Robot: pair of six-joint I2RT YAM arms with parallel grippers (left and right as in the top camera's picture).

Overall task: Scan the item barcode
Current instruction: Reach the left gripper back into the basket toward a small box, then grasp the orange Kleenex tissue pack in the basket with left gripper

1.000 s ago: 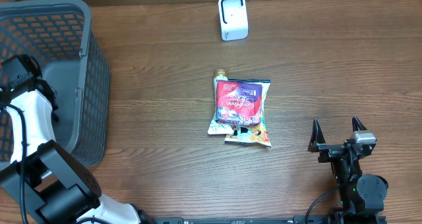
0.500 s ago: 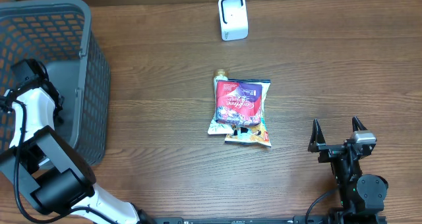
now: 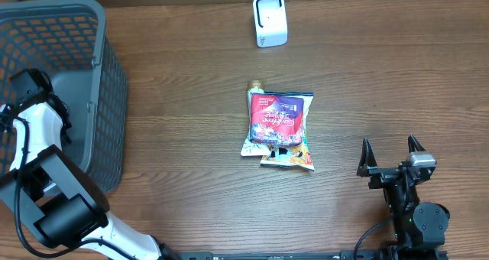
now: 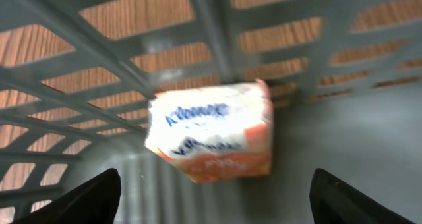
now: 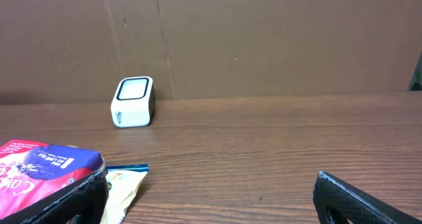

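A white and orange Kleenex tissue pack [image 4: 211,135] lies on the basket floor against the mesh wall. My left gripper [image 4: 214,188] is inside the grey basket [image 3: 92,30], open, its dark fingertips [image 4: 92,194] wide to either side just short of the pack, not touching it. The left arm [image 3: 37,126] reaches over the basket rim. A white barcode scanner [image 3: 270,21] stands at the far edge of the table, also in the right wrist view [image 5: 133,102]. My right gripper [image 3: 389,147] rests open and empty at the near right [image 5: 211,201].
A red and purple Carefree liner pack lies on a yellowish packet [image 3: 289,157] at the table's middle; both show at the left of the right wrist view [image 5: 39,171]. A brown cardboard wall [image 5: 264,39] backs the table.
The left arm has shifted inside the basket, its wrist moving slightly right and down, and its fingers have narrowed a little. The right arm and the table items are unchanged.
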